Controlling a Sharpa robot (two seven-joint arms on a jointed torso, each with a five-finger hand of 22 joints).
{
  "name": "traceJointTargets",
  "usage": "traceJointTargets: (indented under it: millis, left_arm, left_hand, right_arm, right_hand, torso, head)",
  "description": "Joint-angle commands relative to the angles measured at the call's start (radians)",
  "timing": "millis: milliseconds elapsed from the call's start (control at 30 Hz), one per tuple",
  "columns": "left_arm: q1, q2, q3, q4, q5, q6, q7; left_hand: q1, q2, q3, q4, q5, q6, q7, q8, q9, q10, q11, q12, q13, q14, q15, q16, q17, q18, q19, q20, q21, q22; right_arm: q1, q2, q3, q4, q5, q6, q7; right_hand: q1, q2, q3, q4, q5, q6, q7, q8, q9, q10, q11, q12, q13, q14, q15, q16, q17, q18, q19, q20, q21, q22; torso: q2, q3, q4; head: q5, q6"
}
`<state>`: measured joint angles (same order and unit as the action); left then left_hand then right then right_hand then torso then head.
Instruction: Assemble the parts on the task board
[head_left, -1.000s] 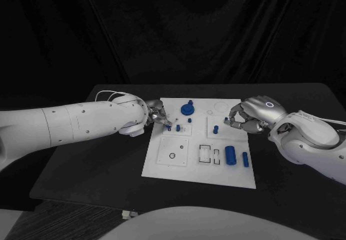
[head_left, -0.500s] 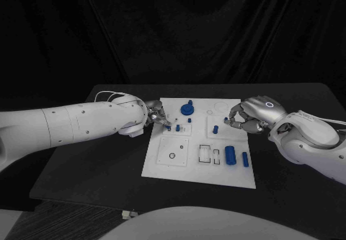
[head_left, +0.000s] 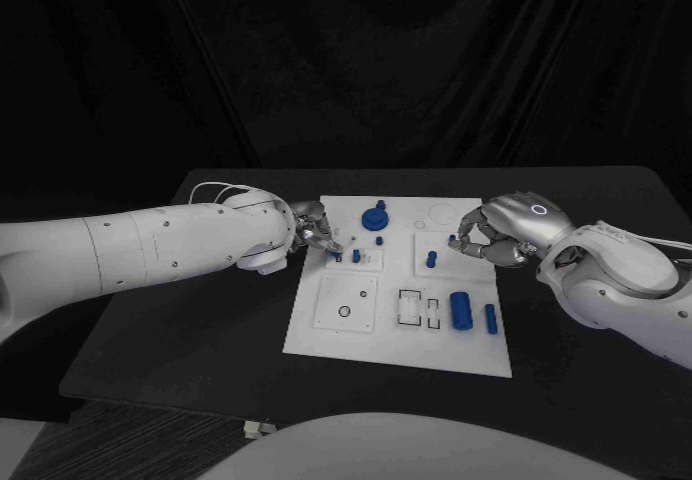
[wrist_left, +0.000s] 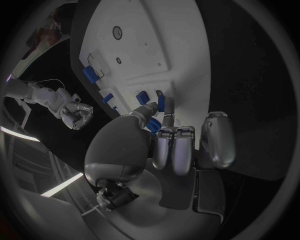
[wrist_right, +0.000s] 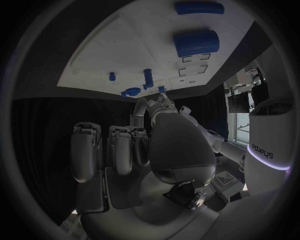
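Resting at the white board's left edge, the left hand has its fingertips down at a small blue peg; whether it grips the peg I cannot tell. Right hand sits curled at the board's right edge, fingers drawn in, apparently holding nothing. On the board: a blue knob near the far side, a short peg upright mid-right, a thick blue cylinder and a thin blue bar lying side by side nearer the robot.

Both hands, left and right, flank the task board.
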<state>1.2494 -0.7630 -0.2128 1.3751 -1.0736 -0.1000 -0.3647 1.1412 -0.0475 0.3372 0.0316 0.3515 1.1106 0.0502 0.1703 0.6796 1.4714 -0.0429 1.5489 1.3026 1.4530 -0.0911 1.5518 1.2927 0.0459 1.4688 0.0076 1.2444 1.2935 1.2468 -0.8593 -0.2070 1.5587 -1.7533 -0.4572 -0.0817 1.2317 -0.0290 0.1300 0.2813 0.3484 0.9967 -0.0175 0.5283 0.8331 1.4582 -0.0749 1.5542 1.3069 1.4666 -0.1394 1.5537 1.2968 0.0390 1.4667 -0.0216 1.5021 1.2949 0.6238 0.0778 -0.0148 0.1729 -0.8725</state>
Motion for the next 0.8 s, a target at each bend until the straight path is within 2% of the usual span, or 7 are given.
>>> traceJointTargets:
  millis: [33, 167, 400, 567, 600, 800]
  left_arm:
    - [-0.003, -0.001, 0.0, 0.004, -0.001, 0.017, -0.002]
    - [-0.003, -0.003, 0.0, 0.007, -0.001, 0.02, -0.006]
    - [-0.004, -0.004, 0.0, 0.01, -0.001, 0.022, -0.011]
    - [-0.004, -0.005, 0.0, 0.012, -0.001, 0.023, -0.015]
    - [-0.004, -0.005, 0.0, 0.012, -0.001, 0.023, -0.016]
    - [-0.004, -0.004, 0.0, 0.01, -0.001, 0.024, -0.019]
  left_hand:
    - [-0.01, -0.009, 0.057, 0.0, -0.013, -0.019, -0.018, 0.002, 0.023, 0.093, -0.002, 0.007, 0.259, 0.11, -0.008, -0.01, 0.247, 0.021, -0.004, 0.006, -0.016, 0.187]
    - [-0.014, -0.009, 0.048, 0.009, -0.04, -0.02, -0.018, -0.001, 0.021, 0.093, -0.002, 0.007, 0.259, 0.11, -0.008, -0.011, 0.246, 0.021, -0.003, 0.006, -0.017, 0.188]
    - [-0.018, -0.009, 0.041, 0.015, -0.057, -0.02, -0.017, -0.002, 0.02, 0.093, -0.001, 0.008, 0.26, 0.11, -0.007, -0.01, 0.246, 0.021, -0.003, 0.007, -0.017, 0.188]
    - [-0.029, -0.01, 0.026, 0.03, -0.081, -0.019, -0.016, -0.004, 0.018, 0.093, 0.0, 0.008, 0.26, 0.11, -0.006, -0.011, 0.246, 0.021, -0.003, 0.007, -0.019, 0.188]
    - [-0.034, -0.012, 0.017, 0.036, -0.077, -0.019, -0.016, -0.005, 0.017, 0.093, 0.0, 0.008, 0.26, 0.11, -0.006, -0.01, 0.246, 0.021, -0.003, 0.008, -0.019, 0.188]
    - [-0.041, -0.011, -0.004, 0.05, -0.096, -0.017, -0.015, -0.007, 0.015, 0.093, 0.001, 0.008, 0.26, 0.11, -0.005, -0.011, 0.246, 0.021, -0.002, 0.008, -0.019, 0.188]
  right_arm:
    - [-0.002, 0.0, 0.001, 0.001, -0.002, 0.004, -0.022]
    - [-0.002, 0.0, 0.001, 0.001, -0.002, 0.005, -0.023]
    - [-0.002, 0.0, 0.001, 0.001, -0.002, 0.006, -0.025]
    - [-0.003, 0.0, 0.001, 0.001, -0.002, 0.008, -0.026]
    - [-0.003, 0.0, 0.001, 0.001, -0.002, 0.008, -0.026]
    - [-0.003, 0.0, 0.001, 0.001, -0.002, 0.009, -0.028]
  right_hand:
    - [0.02, -0.01, 0.043, 0.0, 0.015, -0.002, 0.003, -0.022, 0.011, 0.113, -0.001, 0.017, 0.264, 0.097, -0.001, 0.002, 0.237, -0.015, 0.055, -0.003, -0.017, 0.244]
    - [0.023, -0.01, 0.045, -0.001, 0.016, -0.002, 0.003, -0.023, 0.011, 0.113, -0.001, 0.017, 0.264, 0.097, -0.001, 0.002, 0.237, -0.015, 0.055, -0.003, -0.018, 0.244]
    - [0.025, -0.011, 0.046, -0.001, 0.018, -0.002, 0.003, -0.024, 0.011, 0.113, -0.001, 0.017, 0.264, 0.097, -0.001, 0.002, 0.236, -0.015, 0.056, -0.003, -0.017, 0.244]
    - [0.028, -0.012, 0.047, -0.002, 0.021, -0.001, 0.003, -0.026, 0.01, 0.113, -0.001, 0.017, 0.264, 0.097, -0.001, 0.002, 0.236, -0.015, 0.056, -0.003, -0.017, 0.244]
    - [0.03, -0.012, 0.048, -0.002, 0.023, -0.001, 0.003, -0.027, 0.01, 0.113, -0.001, 0.017, 0.264, 0.096, -0.001, 0.002, 0.236, -0.015, 0.055, -0.003, -0.018, 0.244]
    - [0.038, -0.015, 0.053, -0.005, 0.035, 0.001, 0.003, -0.031, 0.009, 0.113, 0.0, 0.017, 0.264, 0.096, -0.001, 0.002, 0.236, -0.015, 0.055, -0.003, -0.018, 0.244]
  torso:
    - [0.0, 0.0, 0.0003]
    - [0.0, -0.0001, -0.0002]
    - [0.0, 0.0001, 0.0002]
    - [0.0, 0.0001, -0.0001]
    - [0.0, 0.0001, -0.0002]
    - [0.0, 0.0001, -0.0001]
  head:
    - [0.0, 0.0]
    - [0.0, 0.0]
    - [0.0, 0.0]
    - [0.0, 0.0]
    - [0.001, 0.0]
    - [-0.002, 0.0]
